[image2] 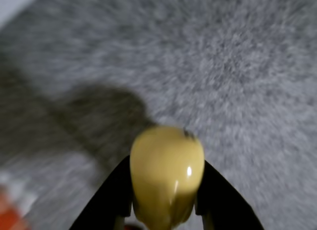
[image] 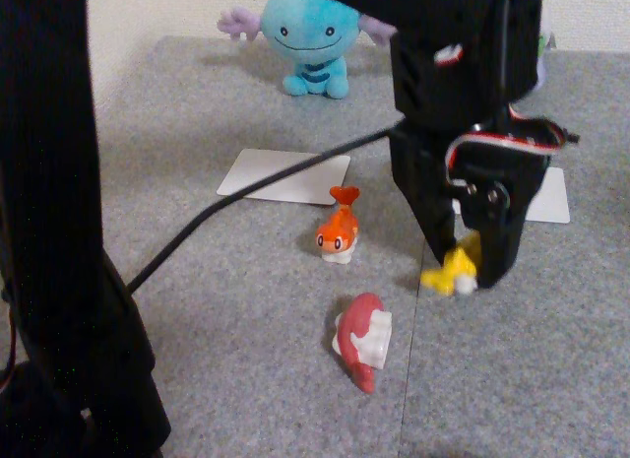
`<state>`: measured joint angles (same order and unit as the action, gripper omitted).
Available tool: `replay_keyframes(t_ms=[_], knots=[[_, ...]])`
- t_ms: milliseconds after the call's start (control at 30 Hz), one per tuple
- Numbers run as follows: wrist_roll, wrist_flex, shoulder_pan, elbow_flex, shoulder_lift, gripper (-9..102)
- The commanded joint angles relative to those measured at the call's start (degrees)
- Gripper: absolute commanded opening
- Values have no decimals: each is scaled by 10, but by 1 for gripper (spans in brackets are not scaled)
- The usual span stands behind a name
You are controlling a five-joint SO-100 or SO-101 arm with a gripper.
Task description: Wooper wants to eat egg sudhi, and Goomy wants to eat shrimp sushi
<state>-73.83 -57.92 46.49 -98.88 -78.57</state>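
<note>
The egg sudhi (image: 448, 276), a glossy yellow figure on white rice, is clamped between the black fingers of my gripper (image: 463, 266) at the right of the fixed view, low over the grey mat. The wrist view shows my gripper (image2: 167, 200) shut on the yellow egg sudhi (image2: 166, 165) from both sides. The shrimp sushi (image: 339, 231), bright orange with big eyes, stands on the mat to the left of the gripper. Wooper (image: 307, 36), a light-blue plush, sits at the far edge. Goomy is hidden, the arm covering the far right.
A red-and-white figure (image: 362, 338) lies in front of the shrimp sushi. A white card (image: 283, 175) lies before Wooper, and another (image: 549, 197) behind the gripper. A black cable (image: 226, 210) crosses the mat. A dark upright (image: 59, 231) blocks the left foreground.
</note>
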Motion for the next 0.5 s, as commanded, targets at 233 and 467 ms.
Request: replay_keyframes(t_ms=[233,467], knots=[[-64,-62,-153,13,-230,5],[-124,-83,-319,13,-265,5]])
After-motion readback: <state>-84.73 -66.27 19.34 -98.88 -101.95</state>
